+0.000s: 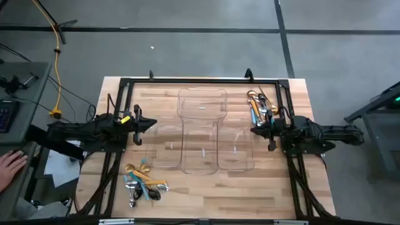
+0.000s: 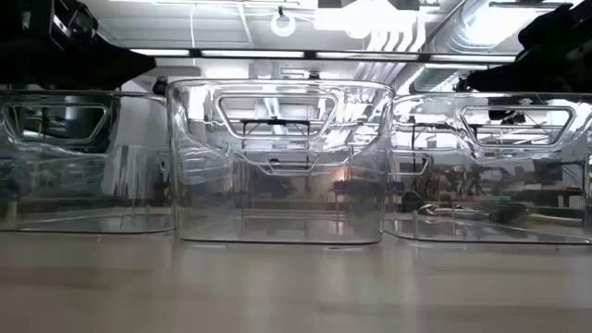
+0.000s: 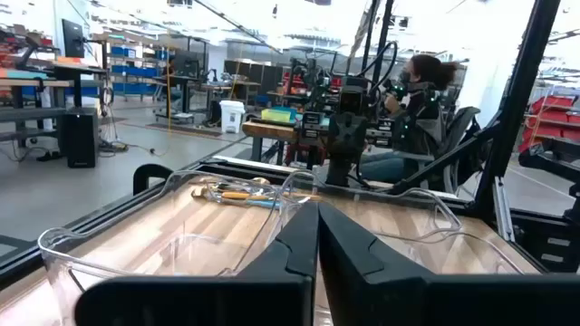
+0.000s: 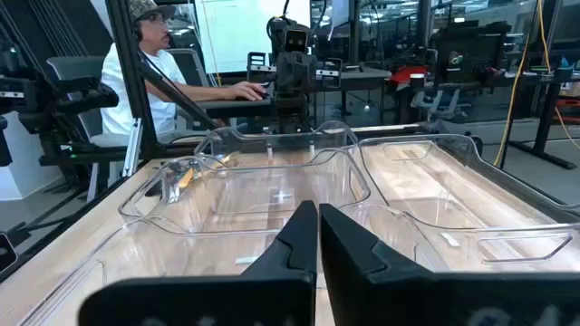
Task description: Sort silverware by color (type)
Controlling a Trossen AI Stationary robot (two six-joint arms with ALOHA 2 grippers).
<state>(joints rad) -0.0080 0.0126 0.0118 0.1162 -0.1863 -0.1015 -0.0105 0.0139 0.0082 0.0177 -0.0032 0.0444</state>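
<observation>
While both wait beside trays — left pincer (image 1: pixel 152 124) shut, empty; right pincer (image 1: pixel 254 129) shut, empty.

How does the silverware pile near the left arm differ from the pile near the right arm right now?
The left pile lies at the table's near edge, ahead of the left gripper and well clear of it; the right pile lies at the far edge, right beside the right gripper. The left pile is splayed and crossed; the right pile runs roughly parallel in a tighter bundle. Both mix gold, orange and blue pieces, and both lie outside the clear trays.
</observation>
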